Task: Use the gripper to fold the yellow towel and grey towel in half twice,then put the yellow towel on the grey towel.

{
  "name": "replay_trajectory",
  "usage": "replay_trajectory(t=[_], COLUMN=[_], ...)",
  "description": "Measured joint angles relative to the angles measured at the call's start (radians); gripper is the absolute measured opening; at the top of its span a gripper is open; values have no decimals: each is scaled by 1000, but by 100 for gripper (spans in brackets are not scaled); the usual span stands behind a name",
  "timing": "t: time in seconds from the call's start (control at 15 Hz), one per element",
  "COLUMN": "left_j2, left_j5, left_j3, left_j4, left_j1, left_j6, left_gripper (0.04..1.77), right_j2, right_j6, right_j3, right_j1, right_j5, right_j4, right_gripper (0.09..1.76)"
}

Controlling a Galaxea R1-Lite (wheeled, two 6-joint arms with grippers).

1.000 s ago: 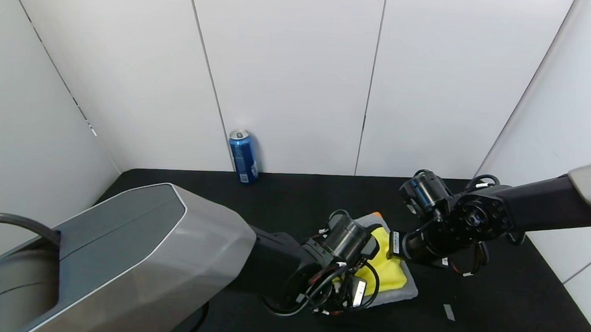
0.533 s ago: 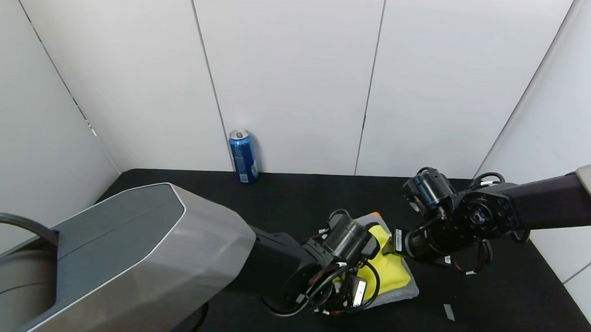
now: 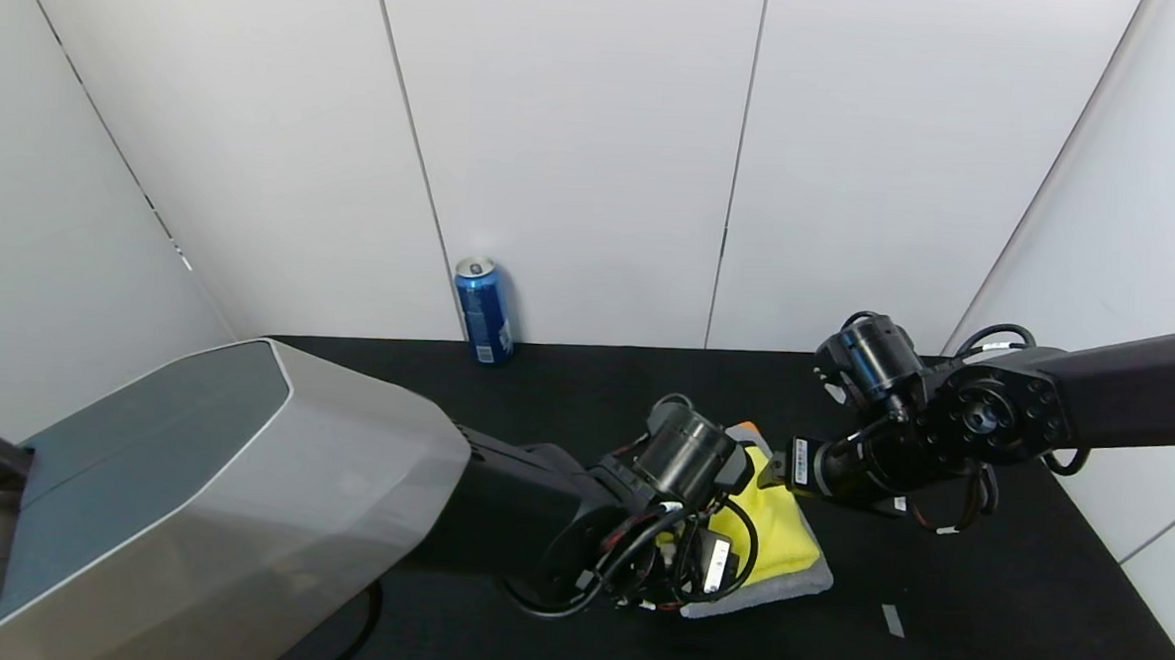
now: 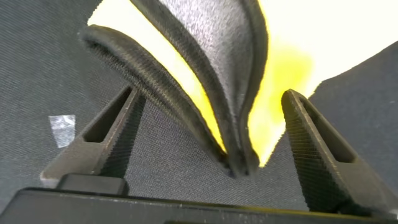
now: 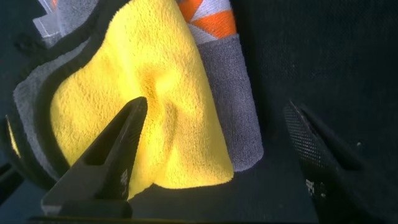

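Yellow towel [image 3: 775, 522] now stacked on grey towel [image 3: 793, 583], near surface's [image 3: 981, 625] right front | left gripper [image 4: 211, 146], right gripper [image 5: 214, 155] just released, spread wide | stacking apparently done

Black table [image 3: 982, 605]: grey towel [image 3: 795, 584], blue can [image 3: 484, 311], tape scrap [image 3: 892, 620].

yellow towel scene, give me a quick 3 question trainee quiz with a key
1. True or false: the yellow towel lies on the grey towel.
2. Which stands by the back wall? A) blue can B) red mug C) green bottle
3. Fill in: the left gripper and right gripper both have their jaws ____.

Key: 1 true; 2 A; 3 open
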Motion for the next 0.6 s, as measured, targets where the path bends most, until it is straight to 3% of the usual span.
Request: replay_trajectory(t=[0.6], left_j2=[-121], left_j5=[-2], left_j3=[15], left_j4=[40], left_j1=[50], left_j6=[-8], left_gripper=[166], right_j2=[-105], right_j6=[4], right_j3=[13], right_j1=[17], right_j5=[6], right_j4=[5], right_gripper=[167])
